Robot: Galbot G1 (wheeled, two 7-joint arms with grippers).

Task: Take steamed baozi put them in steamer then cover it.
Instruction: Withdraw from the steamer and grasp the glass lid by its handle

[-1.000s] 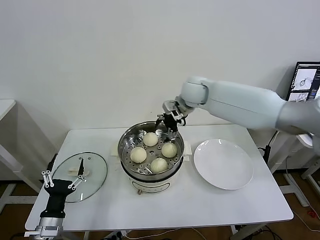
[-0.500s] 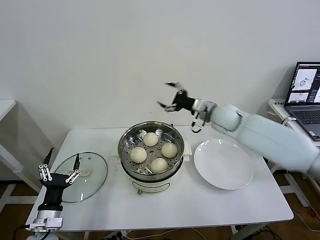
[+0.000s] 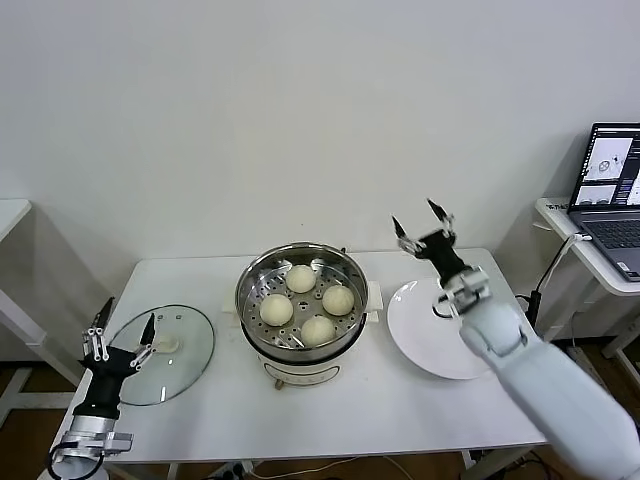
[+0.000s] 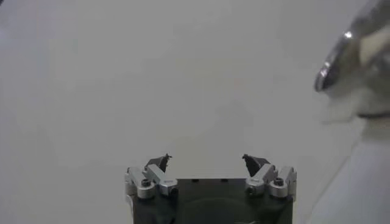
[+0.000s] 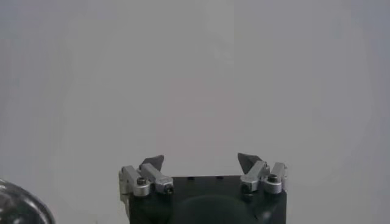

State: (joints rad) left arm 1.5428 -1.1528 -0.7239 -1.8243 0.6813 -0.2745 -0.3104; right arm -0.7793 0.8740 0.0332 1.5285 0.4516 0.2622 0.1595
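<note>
Several cream-white baozi (image 3: 318, 328) lie on the perforated tray inside the shiny steel steamer (image 3: 250, 275) at the table's middle. The clear glass cover (image 3: 185, 352) with its white handle lies flat on the table at the left. My left gripper (image 3: 121, 332) is open and empty, pointing up at the cover's front-left edge; it also shows in the left wrist view (image 4: 206, 162). My right gripper (image 3: 420, 220) is open and empty, raised above the far edge of the white plate, right of the steamer; it also shows in the right wrist view (image 5: 200, 162).
A flat white plate (image 3: 420, 345) lies right of the steamer. A laptop (image 3: 608, 180) stands on a side table at the far right. The white wall is close behind the table.
My right arm has drawn back from the steamer's rim, swinging right and up to above the plate. My left gripper has shifted slightly lower left beside the cover.
</note>
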